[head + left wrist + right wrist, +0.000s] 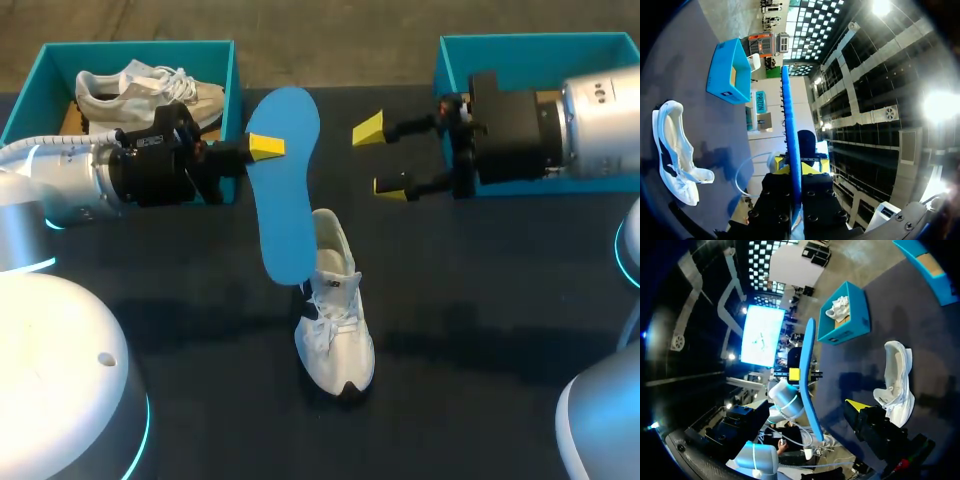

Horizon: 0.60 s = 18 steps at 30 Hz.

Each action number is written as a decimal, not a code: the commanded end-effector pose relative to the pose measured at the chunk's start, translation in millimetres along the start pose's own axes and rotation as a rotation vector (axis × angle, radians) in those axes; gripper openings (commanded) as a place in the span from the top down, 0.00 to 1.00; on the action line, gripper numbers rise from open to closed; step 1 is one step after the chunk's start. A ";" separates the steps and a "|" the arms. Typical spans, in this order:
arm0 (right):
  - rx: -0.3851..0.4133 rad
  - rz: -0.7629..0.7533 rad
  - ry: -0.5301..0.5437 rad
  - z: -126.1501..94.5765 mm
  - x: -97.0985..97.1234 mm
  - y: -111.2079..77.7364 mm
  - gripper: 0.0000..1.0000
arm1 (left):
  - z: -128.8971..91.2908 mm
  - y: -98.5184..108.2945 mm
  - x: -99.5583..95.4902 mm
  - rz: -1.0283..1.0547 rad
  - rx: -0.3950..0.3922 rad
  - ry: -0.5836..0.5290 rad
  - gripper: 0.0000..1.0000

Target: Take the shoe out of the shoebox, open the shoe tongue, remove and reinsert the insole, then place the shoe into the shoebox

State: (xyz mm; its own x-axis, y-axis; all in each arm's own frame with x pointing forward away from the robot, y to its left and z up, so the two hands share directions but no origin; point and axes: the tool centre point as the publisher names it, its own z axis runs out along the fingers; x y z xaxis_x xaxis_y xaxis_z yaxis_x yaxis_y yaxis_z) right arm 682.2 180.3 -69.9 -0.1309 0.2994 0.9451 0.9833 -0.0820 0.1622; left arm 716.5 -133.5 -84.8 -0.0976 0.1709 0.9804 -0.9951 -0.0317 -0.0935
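Your left tool (262, 147) is clamped on the blue insole (285, 200), gripping it near the wider end. The insole's a thin, flat, smooth-looking slab, and it slants down toward the white shoe (335, 330). From the head view its narrow end sits just left of the shoe's heel opening, though I honestly can't tell if they touch. The shoe stands on the dark counter (480, 300), laces loose, mesh-looking upper, dark patch at the toe. There's a small dark mark on the tongue, too tiny to read. Your right tool (382, 158) hangs just beside the insole's wide end with its yellow tips spread apart and nothing between them. The teal left shoebox (30, 95) holds a second shoe (140, 92). The right shoebox (540, 45) is behind your right arm.
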 end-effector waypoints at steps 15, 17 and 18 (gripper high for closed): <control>-0.002 0.001 0.001 2.6 -0.8 -0.2 0.00 | -4.0 -3.2 3.4 0.235 -0.050 0.035 1.00; -0.002 0.001 0.001 2.6 -0.8 -0.2 0.00 | -5.1 -4.1 5.3 0.370 -0.090 0.053 1.00; -0.002 0.001 0.001 2.6 -0.8 -0.2 0.00 | -5.8 -4.0 5.9 0.449 -0.109 0.046 1.00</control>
State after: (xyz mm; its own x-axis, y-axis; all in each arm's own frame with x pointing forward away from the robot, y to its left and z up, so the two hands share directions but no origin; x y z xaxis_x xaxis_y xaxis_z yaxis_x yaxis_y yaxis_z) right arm 680.9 179.0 -71.4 -0.1317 0.2955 0.9462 0.9831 -0.0837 0.1629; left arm 714.6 -131.0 -77.3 -0.2847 0.1866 0.9403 -0.9584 -0.0335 -0.2835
